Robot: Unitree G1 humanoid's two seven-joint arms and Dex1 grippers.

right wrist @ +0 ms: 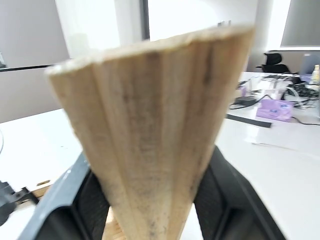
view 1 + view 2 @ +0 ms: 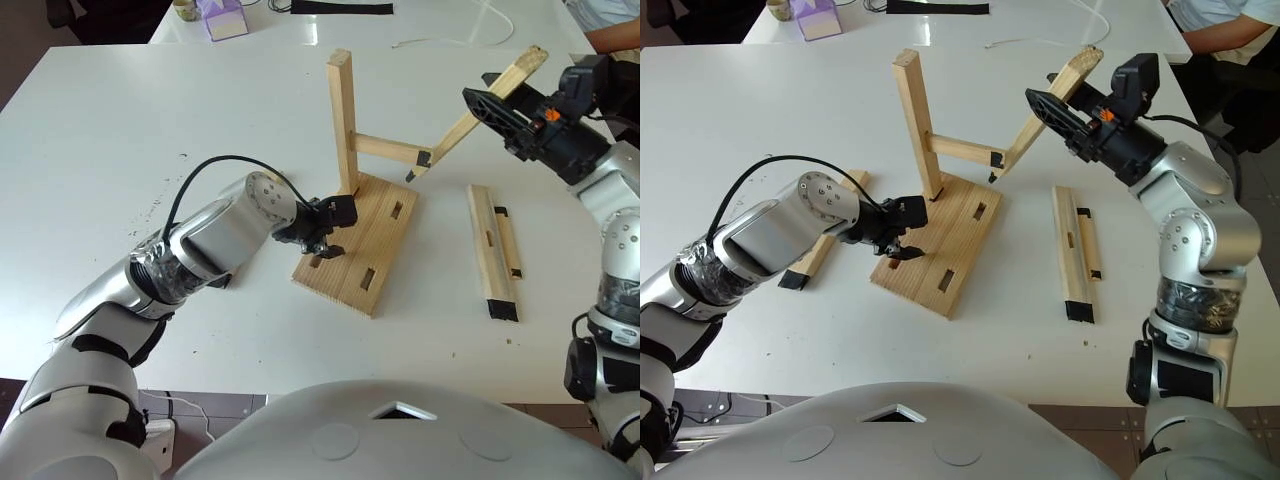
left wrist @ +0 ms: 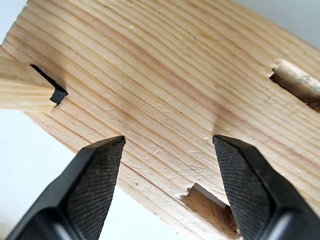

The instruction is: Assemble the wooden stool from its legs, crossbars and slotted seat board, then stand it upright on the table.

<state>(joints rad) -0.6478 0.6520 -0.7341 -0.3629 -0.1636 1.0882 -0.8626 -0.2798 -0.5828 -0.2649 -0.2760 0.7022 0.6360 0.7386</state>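
The slotted seat board (image 2: 365, 240) lies flat on the white table (image 2: 150, 120). One leg (image 2: 343, 115) stands upright in a slot at its far corner. A crossbar (image 2: 385, 148) joins that leg to a second leg (image 2: 455, 130), which tilts in the air with its black-tipped end beside the board. My right gripper (image 2: 497, 95) is shut on this tilted leg near its top (image 1: 160, 125). My left gripper (image 2: 328, 238) is open over the board's left edge; its fingers (image 3: 95, 190) straddle bare wood (image 3: 165, 75) beside an empty slot (image 3: 210, 205).
A loose pair of wooden bars (image 2: 495, 250) lies on the table right of the board. Another bar (image 2: 825, 245) lies beneath my left arm. A purple box (image 2: 222, 18), a black strip (image 2: 340, 8) and a white cable (image 2: 450, 40) are at the far edge.
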